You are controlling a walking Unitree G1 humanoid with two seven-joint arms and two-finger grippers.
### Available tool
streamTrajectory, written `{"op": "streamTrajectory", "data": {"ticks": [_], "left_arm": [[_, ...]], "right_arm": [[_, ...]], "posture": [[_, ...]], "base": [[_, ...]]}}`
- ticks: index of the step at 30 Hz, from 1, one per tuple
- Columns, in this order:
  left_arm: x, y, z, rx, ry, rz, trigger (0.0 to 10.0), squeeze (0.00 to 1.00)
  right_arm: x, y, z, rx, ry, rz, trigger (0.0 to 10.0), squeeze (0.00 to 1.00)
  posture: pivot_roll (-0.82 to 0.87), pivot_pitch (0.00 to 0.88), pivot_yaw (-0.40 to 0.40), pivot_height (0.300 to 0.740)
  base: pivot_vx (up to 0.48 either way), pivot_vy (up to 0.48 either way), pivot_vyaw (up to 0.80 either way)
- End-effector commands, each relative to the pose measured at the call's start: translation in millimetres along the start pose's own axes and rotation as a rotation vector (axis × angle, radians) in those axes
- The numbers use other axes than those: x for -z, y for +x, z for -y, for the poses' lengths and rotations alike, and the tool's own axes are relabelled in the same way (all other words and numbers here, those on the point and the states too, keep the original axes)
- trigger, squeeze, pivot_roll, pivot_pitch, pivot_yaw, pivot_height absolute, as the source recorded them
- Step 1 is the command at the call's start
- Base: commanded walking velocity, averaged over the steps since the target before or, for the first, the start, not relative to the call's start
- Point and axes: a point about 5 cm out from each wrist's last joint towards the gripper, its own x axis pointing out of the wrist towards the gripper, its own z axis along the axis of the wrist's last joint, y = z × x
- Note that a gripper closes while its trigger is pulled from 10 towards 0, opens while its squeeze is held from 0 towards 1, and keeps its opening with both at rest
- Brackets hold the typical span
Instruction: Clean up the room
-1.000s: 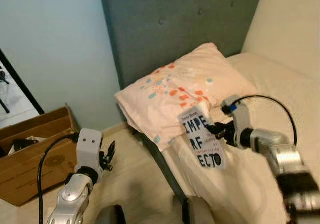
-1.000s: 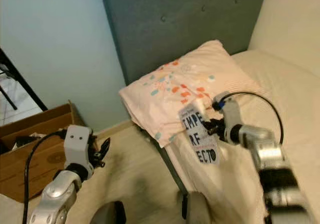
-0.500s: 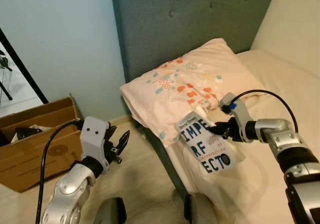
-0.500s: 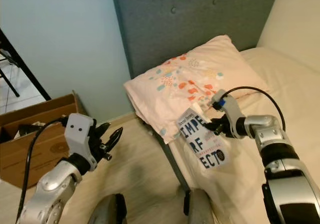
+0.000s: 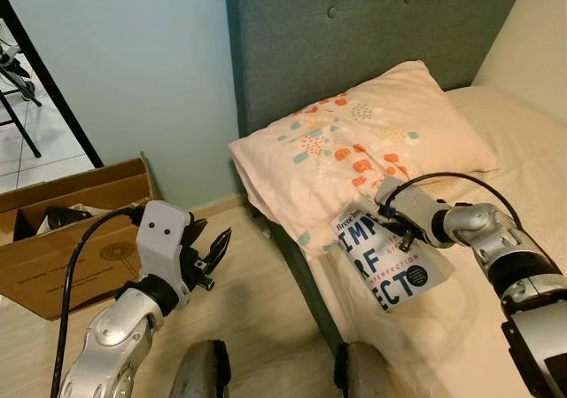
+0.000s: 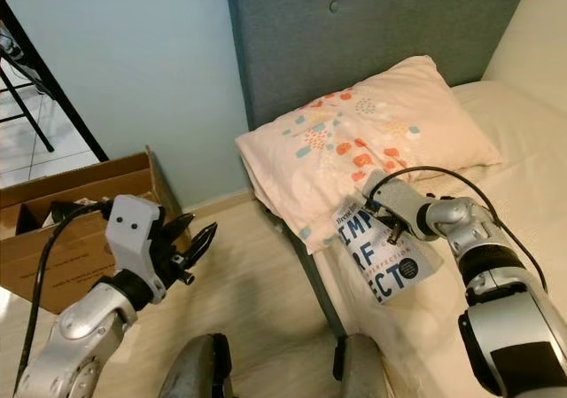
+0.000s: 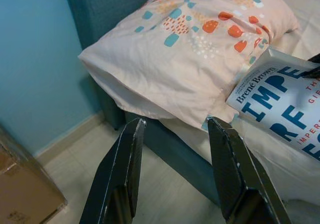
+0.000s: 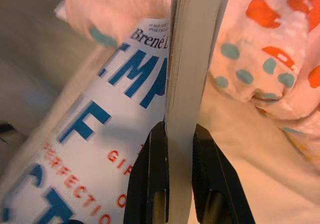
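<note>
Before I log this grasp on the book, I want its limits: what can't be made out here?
- Book: full title, covered by the right pincer in the eye views and cut by the frame edge in the left wrist view.
- Cardboard box: contents, too dark and small, left edge cropped.
- Book's underside: faces the bed.

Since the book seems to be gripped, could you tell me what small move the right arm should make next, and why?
Probably lift the book slightly clear of the bed. The right gripper has its jaws closed on the book's edge, yet the book lies against the pillow.
</note>
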Motion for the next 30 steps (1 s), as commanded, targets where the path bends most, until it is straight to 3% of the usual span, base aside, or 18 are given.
{"op": "streamTrajectory", "data": {"ticks": [1, 3, 6, 15, 30], "left_arm": [[-1, -3.6, -1.2, 0.009, 0.010, -0.015, 10.0, 0.00], [-2, -3.4, -0.4, 0.013, 0.011, -0.019, 10.0, 0.00], [-4, -3.5, 0.6, 0.023, -0.003, -0.019, 10.0, 0.00], [-6, -2.0, 4.7, 0.048, -0.019, -0.018, 10.0, 0.00], [-10, 2.9, 1.8, 0.053, -0.009, -0.020, 10.0, 0.00]], "right_arm": [[32, -0.8, -14.8, -0.053, -0.058, -0.149, 10.0, 0.00], [34, -1.5, -15.6, -0.062, -0.082, -0.159, 10.0, 0.00], [41, -9.5, -14.6, -0.148, -0.060, -0.160, 10.0, 0.00], [56, -21.6, -15.7, -0.239, -0.020, -0.184, 10.0, 0.00], [49, -11.9, -15.4, -0.071, -0.030, -0.120, 10.0, 0.01]], "posture": [[0.08, 0.283, 0.004, 0.592], [0.09, 0.282, 0.003, 0.592], [0.09, 0.280, 0.001, 0.592], [0.08, 0.270, 0.004, 0.592], [0.08, 0.273, 0.023, 0.592]], "base": [[0.000, 0.000, 0.00], [0.000, 0.000, 0.00], [0.000, 0.000, 0.00], [0.000, 0.000, 0.00], [0.000, 0.000, 0.00]]}}
